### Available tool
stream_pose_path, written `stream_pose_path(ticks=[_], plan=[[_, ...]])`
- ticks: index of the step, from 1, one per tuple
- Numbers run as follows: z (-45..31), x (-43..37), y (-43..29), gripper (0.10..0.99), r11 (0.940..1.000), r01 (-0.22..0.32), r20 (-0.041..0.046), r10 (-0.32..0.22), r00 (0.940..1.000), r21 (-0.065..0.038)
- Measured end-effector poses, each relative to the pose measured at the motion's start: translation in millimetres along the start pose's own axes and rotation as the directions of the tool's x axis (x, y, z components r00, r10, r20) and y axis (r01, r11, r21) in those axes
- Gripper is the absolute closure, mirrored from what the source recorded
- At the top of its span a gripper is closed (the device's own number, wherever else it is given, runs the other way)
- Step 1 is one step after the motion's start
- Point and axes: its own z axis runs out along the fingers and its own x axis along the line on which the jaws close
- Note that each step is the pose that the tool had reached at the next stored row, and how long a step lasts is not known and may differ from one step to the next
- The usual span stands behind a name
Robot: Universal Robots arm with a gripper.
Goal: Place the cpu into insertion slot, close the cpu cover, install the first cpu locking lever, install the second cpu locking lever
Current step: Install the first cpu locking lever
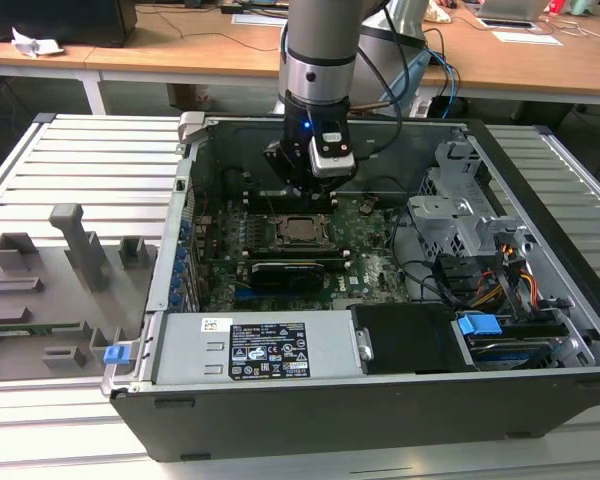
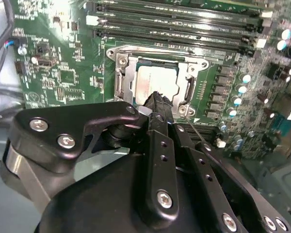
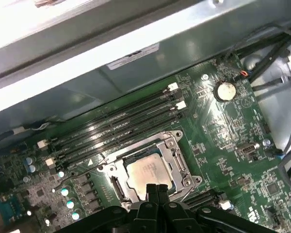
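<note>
Tips together, pincer [image 3: 157, 187] at edge of cpu [image 3: 145, 172] seated in insertion slot [image 3: 118, 187].

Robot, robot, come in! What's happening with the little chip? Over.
Gripper shut, holding nothing, tips at the slot's edge. Cpu sitting in insertion slot, cpu cover down around it. Nothing blocking. Over.

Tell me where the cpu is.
In both wrist views the cpu lies in the insertion slot on the green board, beside the memory slots, the gripper just over its edge.
</note>
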Motion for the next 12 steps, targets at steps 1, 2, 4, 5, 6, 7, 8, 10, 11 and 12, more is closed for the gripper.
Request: stream_pose_path(ticks=[1,2,4,5,6,7,8,10,11,12], plan=[[0.0,0.0,0.0,0.98,0.9997,0.025,-0.0001,-0.025,0.9997,0.0],[0.1,0.0,0.0,0.98,0.9991,0.043,-0.0002,-0.043,0.9991,0.0],[0.2,0.0,0.0,0.98,0.9969,0.078,-0.0003,-0.078,0.9969,0.0],[0.5,0.0,0.0,0.98,0.9943,0.107,-0.0004,-0.107,0.9943,-0.001],[0.7,0.0,0.0,0.98,0.9907,0.136,-0.0006,-0.136,0.9907,-0.001],[0.8,0.0,0.0,0.98,0.9861,0.166,-0.0009,-0.166,0.9861,-0.001],[0.9,0.0,0.0,0.98,0.9829,0.184,-0.0009,-0.184,0.9829,-0.001],[1.1,0.0,0.0,0.98,0.9745,0.224,-0.0008,-0.224,0.9745,-0.002],[1.1,0.0,0.0,0.98,0.971,0.239,-0.0007,-0.239,0.971,-0.002],[1.1,0.0,0.0,0.98,0.9673,0.254,-0.0006,-0.254,0.9673,-0.002]])
